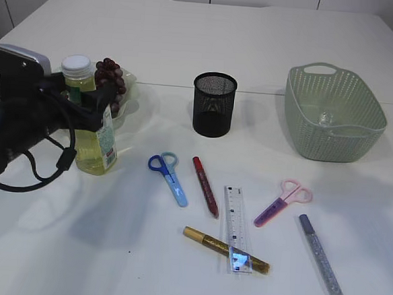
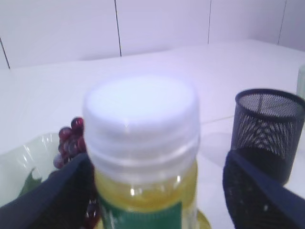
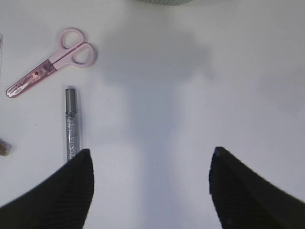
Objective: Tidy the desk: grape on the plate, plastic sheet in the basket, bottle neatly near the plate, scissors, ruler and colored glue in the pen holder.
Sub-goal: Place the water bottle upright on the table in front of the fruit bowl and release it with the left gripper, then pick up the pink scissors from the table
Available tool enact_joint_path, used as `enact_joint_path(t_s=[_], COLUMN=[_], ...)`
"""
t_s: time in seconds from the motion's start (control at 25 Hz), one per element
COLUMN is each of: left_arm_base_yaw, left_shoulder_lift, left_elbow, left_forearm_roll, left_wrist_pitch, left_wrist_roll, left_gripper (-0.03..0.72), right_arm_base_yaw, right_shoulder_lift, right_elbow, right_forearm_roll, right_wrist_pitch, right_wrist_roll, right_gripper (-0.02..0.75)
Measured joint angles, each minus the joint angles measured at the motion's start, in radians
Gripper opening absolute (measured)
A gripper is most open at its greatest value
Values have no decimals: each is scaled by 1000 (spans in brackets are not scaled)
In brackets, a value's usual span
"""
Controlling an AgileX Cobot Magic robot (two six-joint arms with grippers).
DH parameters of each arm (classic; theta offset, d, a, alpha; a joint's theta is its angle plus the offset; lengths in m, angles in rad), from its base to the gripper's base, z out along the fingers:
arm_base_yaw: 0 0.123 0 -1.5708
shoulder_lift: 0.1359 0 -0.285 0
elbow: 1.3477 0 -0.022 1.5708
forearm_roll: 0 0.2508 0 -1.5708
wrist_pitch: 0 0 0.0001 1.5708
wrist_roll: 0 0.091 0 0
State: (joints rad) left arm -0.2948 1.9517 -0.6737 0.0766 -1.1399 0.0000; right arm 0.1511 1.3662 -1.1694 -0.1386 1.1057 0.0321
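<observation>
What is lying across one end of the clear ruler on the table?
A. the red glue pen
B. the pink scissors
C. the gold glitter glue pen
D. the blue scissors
C: in the exterior view the gold glitter glue pen crosses the near end of the ruler; both pairs of scissors and the red pen lie apart from it.

The black mesh pen holder (image 1: 214, 103) stands mid-tabletop (image 1: 190, 39). Left of it, the left hand (image 1: 85, 102) brackets an upright bottle (image 1: 93, 130) beside grapes (image 1: 112, 81) on a plate (image 1: 128, 89). Right stands the green basket (image 1: 334, 113). In front lie blue scissors (image 1: 169, 176), pink scissors (image 1: 284, 202), a ruler (image 1: 237, 228) and three glue pens.
</observation>
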Motion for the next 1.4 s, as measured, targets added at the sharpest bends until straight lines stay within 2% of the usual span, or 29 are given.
enact_joint_path(t_s=[0.44,0.56,0.68,0.96,1.12,1.4], left_arm_base_yaw=[14,48,99,189,193,193], left_shoulder_lift=[-245,-297,-355,-457,-523,-647], left_elbow=[0,0,0,6,6,8], left_forearm_roll=[0,0,0,-4,-6,-45], left_wrist_pitch=[0,5,88,441,697,1226], left_wrist_roll=[0,0,0,-90,-101,-103], left_gripper=[616,606,596,526,470,458], right_arm_base_yaw=[0,0,0,0,0,0], right_shoulder_lift=[0,0,0,0,0,0], right_elbow=[0,0,0,0,0,0], right_forearm_roll=[0,0,0,0,0,4], right_wrist_pitch=[8,8,10,18,18,18], right_wrist_roll=[2,2,2,0,0,2], right_gripper=[583,583,583,583,583,583])
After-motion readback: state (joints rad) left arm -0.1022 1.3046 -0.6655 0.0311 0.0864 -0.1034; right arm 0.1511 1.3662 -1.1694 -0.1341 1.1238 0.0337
